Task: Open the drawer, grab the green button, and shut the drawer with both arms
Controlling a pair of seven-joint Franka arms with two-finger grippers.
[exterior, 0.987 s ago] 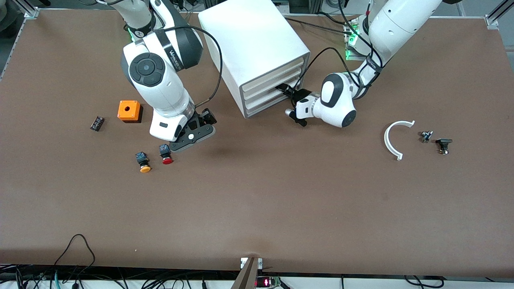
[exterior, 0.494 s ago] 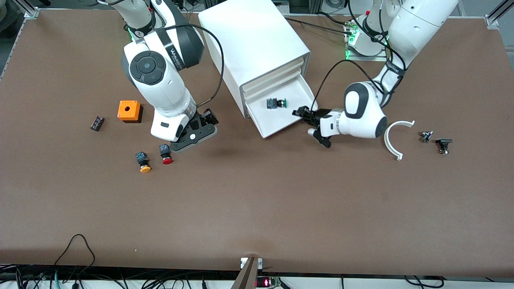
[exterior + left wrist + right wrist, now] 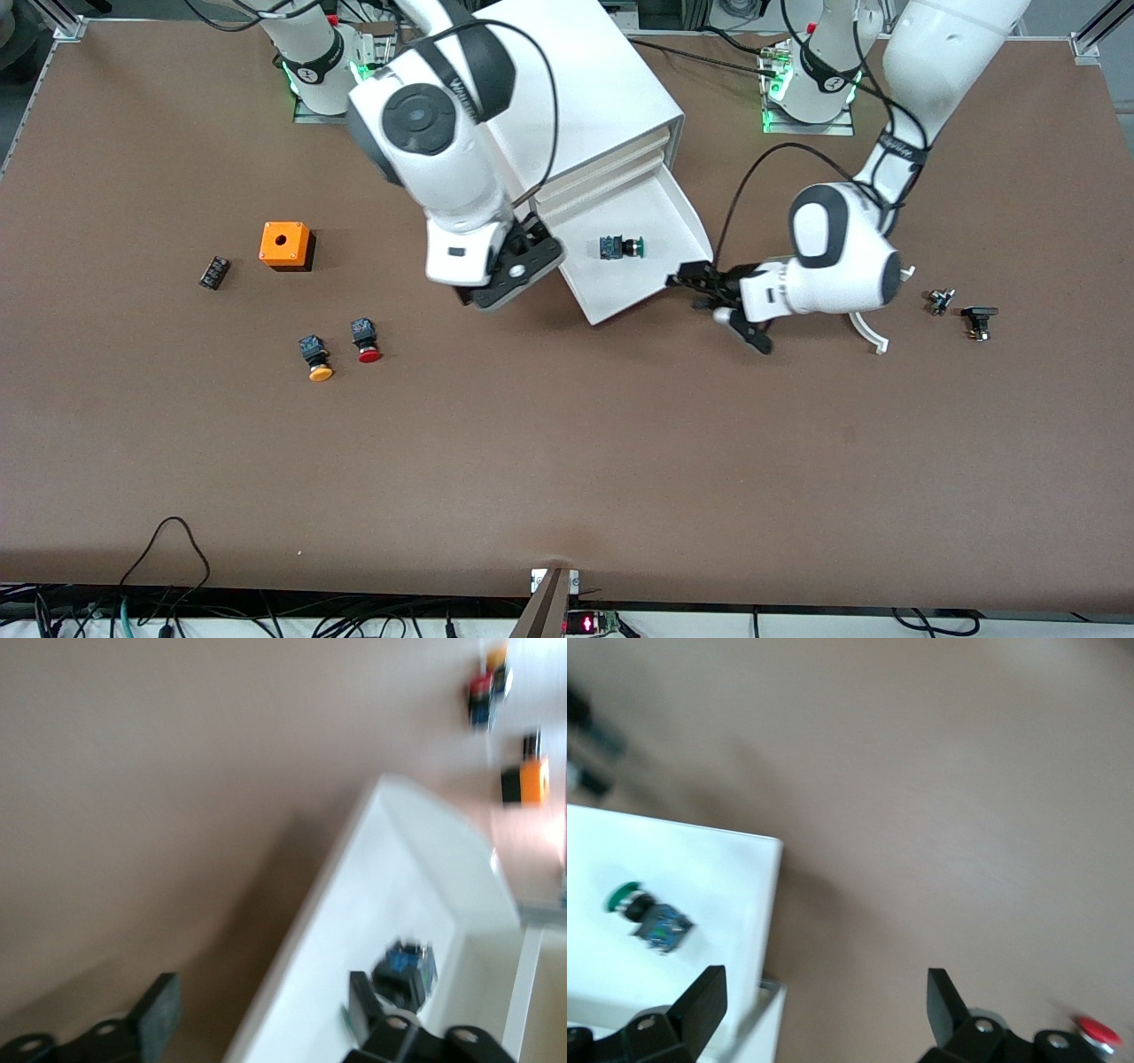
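Change: the drawer point(image 3: 633, 257) has slid farther out of the cabinet point(image 3: 567, 97); the right arm has swung from beside the red-capped button point(image 3: 363, 341) to the drawer's corner.
Left gripper point(image 3: 713, 292): fingers spread wide, holding nothing, just off the drawer's front lip toward the left arm's end of the tabletop point(image 3: 567, 461).
Right gripper point(image 3: 509, 275): fingers wide apart, empty, over the drawer's other front corner.
Button point(image 3: 618, 247): green cap, black-blue body, on its side in the drawer.
Hidden: the drawer's inner end, under the cabinet.
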